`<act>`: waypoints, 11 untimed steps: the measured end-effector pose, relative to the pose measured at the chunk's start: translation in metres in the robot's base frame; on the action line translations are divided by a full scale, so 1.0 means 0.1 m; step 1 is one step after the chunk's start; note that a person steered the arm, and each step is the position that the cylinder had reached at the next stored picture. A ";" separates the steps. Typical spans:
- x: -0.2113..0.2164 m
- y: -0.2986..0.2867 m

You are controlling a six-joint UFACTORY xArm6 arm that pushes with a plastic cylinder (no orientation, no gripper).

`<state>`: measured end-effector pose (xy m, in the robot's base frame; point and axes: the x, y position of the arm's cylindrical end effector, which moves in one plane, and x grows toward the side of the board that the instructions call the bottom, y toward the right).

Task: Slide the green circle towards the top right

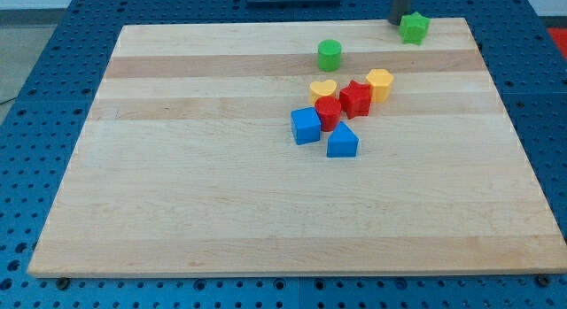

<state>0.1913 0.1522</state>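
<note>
- While the green circle (pixel 330 54) sits upright on the wooden board (pixel 195 194), it stands alone, up and left of the block cluster and apart from it.
- My tip (pixel 396 23) is at the board's top edge, well to the right of the green circle and a bit higher; only the rod's dark lower part shows.
- Tip is just beside the left side of the green star (pixel 414 27); touching or not, cannot tell.
- No jaws on this rod, so nothing to read as apart, together or clamped.
- Green star is right of the green circle and higher, near the board's top right corner.
- Yellow heart (pixel 322 88) lies just below the green circle, not touching it.
- Red star (pixel 355 98) is down and right of the green circle, pressed against the yellow heart's right side.
- Yellow block (pixel 379 83), shape unclear, sits farther right of the green circle, against the red star.
- Small red block (pixel 328 112) is below the green circle, under the yellow heart.
- Blue cube (pixel 306 126) is lower, slightly left of the green circle, touching the small red block.
- Blue triangle-like block (pixel 342 142) is the farthest below the green circle.
</note>
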 end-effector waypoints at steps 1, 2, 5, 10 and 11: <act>0.03 -1.05; 0.48 -1.70; 0.89 -1.06; 0.64 -0.46; 0.60 -0.26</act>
